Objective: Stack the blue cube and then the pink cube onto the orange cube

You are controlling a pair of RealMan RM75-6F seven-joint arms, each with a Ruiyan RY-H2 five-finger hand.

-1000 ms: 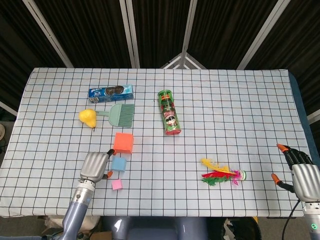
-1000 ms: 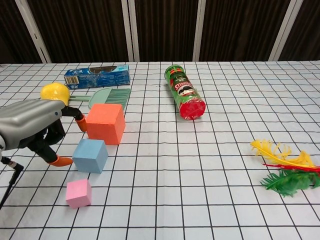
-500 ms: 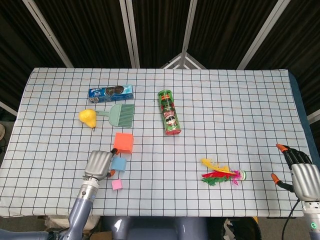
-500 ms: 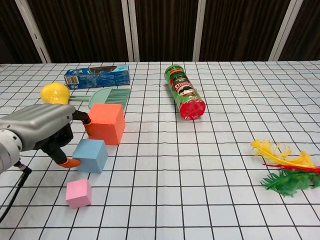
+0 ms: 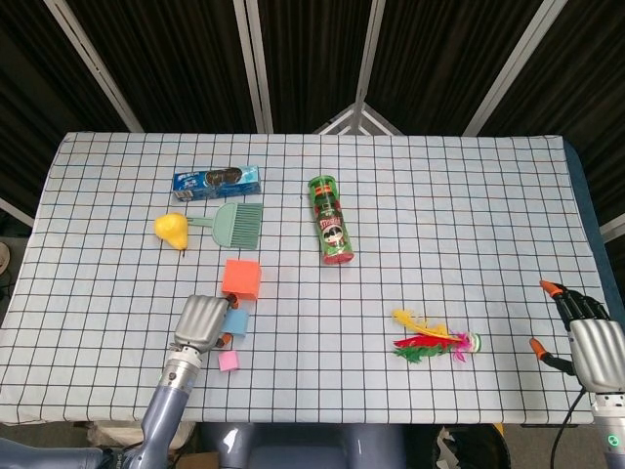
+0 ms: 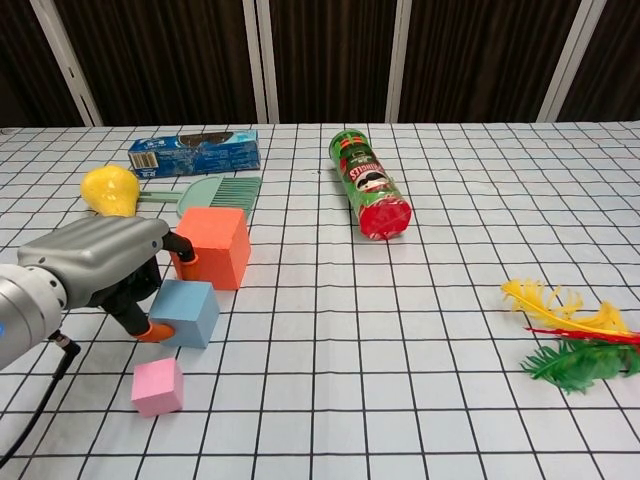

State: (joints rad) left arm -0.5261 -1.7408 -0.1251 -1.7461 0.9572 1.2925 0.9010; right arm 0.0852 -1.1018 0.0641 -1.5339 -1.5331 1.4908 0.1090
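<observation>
The orange cube (image 5: 241, 277) (image 6: 213, 245) stands left of centre on the checked cloth. Just in front of it sits the smaller blue cube (image 5: 237, 321) (image 6: 188, 312), and the pink cube (image 5: 229, 361) (image 6: 158, 386) lies nearer the front edge. My left hand (image 5: 200, 322) (image 6: 100, 262) is against the blue cube's left side, with an orange-tipped thumb low at its front face and other fingers reaching over toward the orange cube. The blue cube rests on the table. My right hand (image 5: 586, 337) hangs open at the far right edge, holding nothing.
A green chips can (image 5: 332, 233) (image 6: 368, 183) lies at the centre. Behind the cubes lie a blue cookie box (image 5: 217, 180), a green comb (image 5: 234, 223) and a yellow pear (image 5: 172, 230). Coloured feathers (image 5: 435, 339) (image 6: 570, 335) lie at the right front.
My left hand has slid rightward until it meets the blue cube's left side. The blue cube has been nudged slightly right; the other cubes and my right hand have not moved.
</observation>
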